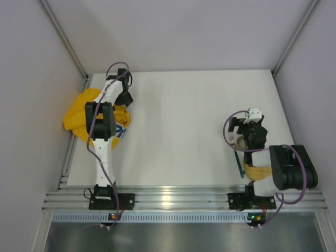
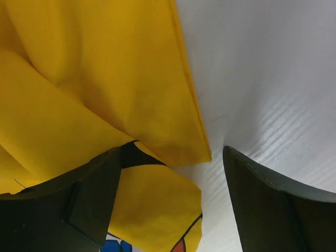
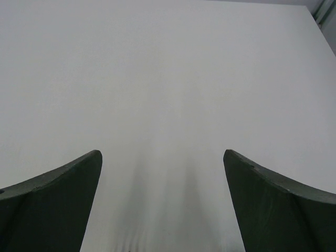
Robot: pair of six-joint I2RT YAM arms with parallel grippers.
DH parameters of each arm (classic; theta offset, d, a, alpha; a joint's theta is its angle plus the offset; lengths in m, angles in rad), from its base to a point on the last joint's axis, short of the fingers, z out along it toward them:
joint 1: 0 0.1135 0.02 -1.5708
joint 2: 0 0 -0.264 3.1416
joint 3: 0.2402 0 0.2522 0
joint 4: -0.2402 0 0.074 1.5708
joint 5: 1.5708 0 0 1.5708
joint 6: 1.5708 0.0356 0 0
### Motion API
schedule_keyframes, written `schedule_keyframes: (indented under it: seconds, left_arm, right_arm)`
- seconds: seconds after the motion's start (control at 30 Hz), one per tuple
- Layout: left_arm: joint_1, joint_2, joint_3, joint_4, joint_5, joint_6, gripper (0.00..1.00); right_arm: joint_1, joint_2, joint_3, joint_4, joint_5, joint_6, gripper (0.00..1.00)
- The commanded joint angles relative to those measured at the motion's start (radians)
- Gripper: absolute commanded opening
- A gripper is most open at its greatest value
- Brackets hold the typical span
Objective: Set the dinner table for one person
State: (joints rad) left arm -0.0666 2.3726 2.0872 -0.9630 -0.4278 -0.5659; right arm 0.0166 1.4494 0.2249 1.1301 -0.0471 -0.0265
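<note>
The dinner table [image 1: 184,115] is a large white flat top. A crumpled yellow cartoon-printed cloth mat [image 1: 79,118] lies at its left edge. My left gripper [image 1: 126,101] is open and empty at the mat's right border. In the left wrist view [image 2: 172,151] one finger is over the yellow cloth [image 2: 79,79] and the other over bare table [image 2: 262,79]. My right gripper [image 1: 248,125] is open and empty at the right side. In the right wrist view [image 3: 163,155] only white table [image 3: 168,79] shows between its fingers.
A fork with a green handle [image 1: 241,161] lies beside the right arm. A yellow item [image 1: 258,171] sits partly hidden under that arm. Grey walls close in the table on the left, right and back. An aluminium rail [image 1: 178,198] runs along the near edge.
</note>
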Motion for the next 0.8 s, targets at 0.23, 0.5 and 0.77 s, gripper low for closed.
schedule_keyframes:
  seconds: [0.23, 0.5, 0.77]
  left_arm:
    - [0.027, -0.245, -0.298, 0.121, 0.072, 0.026, 0.11]
    - [-0.002, -0.384, -0.519, 0.222, 0.207, 0.054, 0.00]
    - [-0.140, -0.683, -0.927, 0.342, 0.281, 0.044, 0.00]
  right_arm:
    - [0.005, -0.191, 0.284, -0.471, 0.109, 0.020, 1.00]
    - [0.132, -0.277, 0.715, -1.018, 0.023, 0.037, 1.00]
    - [0.283, -0.412, 0.795, -1.222, 0.000, 0.162, 1.00]
